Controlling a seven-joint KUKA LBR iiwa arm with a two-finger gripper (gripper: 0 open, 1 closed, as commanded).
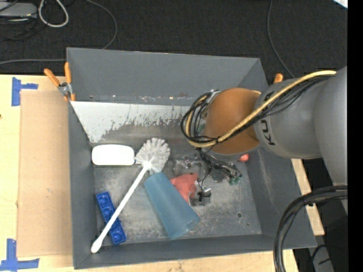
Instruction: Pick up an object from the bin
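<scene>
- The orange wrist cover (229, 120) and cables hide much of the tool (199, 192); whether it is apart or together cannot be told.
- It hangs over the right edge of a partly hidden red lump (181, 183) in mid-bin (170, 78).
- Just left lie a smooth pale-blue tube (169, 204) and a bristly white brush (152, 154).

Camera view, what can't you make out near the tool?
Red irregular object: camera view, partly under the tool and the pale blue plastic cylinder; shape unclear.
Small red bit: camera view, beside the orange wrist cover; too small to name.
Grey metal bin, right floor: camera view, hidden by the arm.
</scene>
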